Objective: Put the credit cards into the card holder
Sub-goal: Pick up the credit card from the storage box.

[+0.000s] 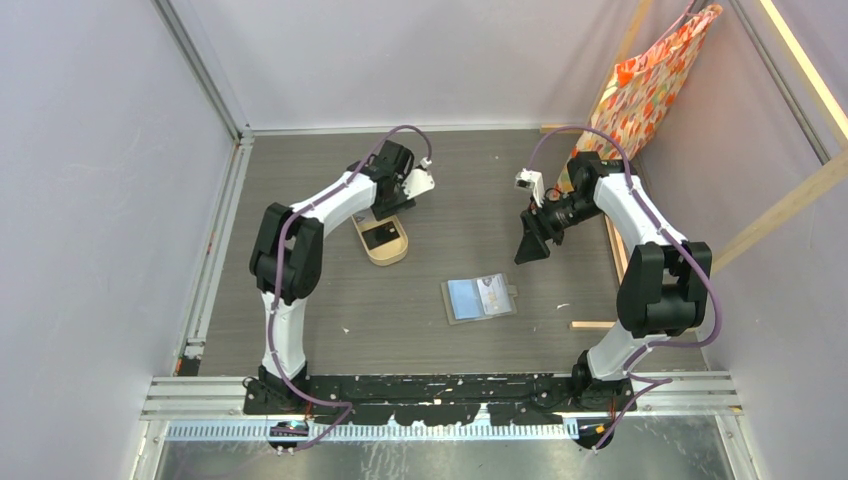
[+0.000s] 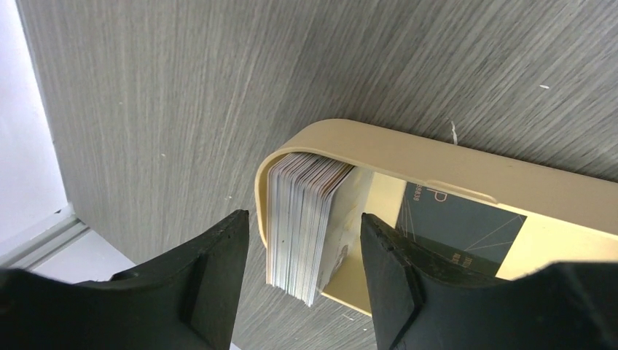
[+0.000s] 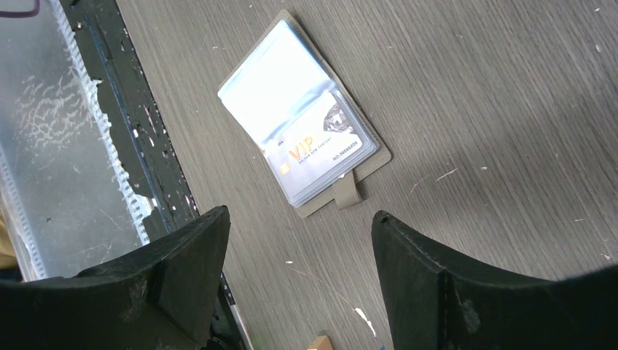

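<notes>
- Left arm [image 1: 310,205] first: the left jaws are partly open and astride the stack of credit cards [image 2: 302,219], with a gap showing on both sides, so we call it no grip and no touch.
- One finger [image 2: 218,277] hangs just outside the tray's [image 2: 437,157] rounded end. The other sits over the tray's inside.
- The stack stands on edge at that rounded end, and we see its thin edges. The card faces are turned toward the fingers.
- A black card [image 2: 459,226] lies flat on the tray floor beside the stack.
- Over to the right arm [image 1: 640,220]: the right jaws are wide open with nothing between them, hanging in the air above the counter [image 3: 510,109].
- Below them the card holder [image 3: 302,117] lies opened flat, clear sleeves up, between the two arms.
- A pale VIP card [image 3: 317,149] sits in the sleeve at the holder's snap tab [image 3: 348,191] end.
- From the top view, the holder's long axis runs left to right and the tab points toward the right arm's side.
- The tray lies well apart from it on the left arm's side, its long axis slanting from far-left to near-right.
</notes>
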Action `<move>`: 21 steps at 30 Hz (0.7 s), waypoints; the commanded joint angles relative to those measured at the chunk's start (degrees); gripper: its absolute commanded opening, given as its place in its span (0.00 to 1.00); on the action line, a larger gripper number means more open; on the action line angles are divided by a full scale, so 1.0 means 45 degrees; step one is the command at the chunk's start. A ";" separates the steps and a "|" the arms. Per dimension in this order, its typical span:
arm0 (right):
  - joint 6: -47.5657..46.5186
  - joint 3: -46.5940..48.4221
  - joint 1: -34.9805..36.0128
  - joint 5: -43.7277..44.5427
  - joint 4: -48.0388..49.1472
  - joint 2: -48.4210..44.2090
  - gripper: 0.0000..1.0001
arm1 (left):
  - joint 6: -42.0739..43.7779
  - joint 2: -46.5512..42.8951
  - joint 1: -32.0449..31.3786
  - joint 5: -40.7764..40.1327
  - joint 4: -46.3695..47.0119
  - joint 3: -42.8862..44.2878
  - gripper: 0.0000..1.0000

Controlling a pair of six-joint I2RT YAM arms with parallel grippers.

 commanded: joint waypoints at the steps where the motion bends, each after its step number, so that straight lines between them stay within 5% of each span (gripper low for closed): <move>1: -0.0278 0.0007 -0.0070 -0.0348 -0.0207 0.0027 0.76 | 0.0150 0.0087 0.0110 -0.0041 -0.0161 0.0429 0.59; 7: -0.0317 0.0021 -0.0074 -0.0367 -0.0273 0.0043 0.76 | 0.0181 0.0261 0.0122 -0.0384 0.0119 0.0331 0.48; 21: -0.0395 0.0018 -0.0105 -0.0425 -0.0352 -0.0006 0.76 | -0.0038 -0.0547 0.0102 -0.0993 0.1289 -0.0307 0.48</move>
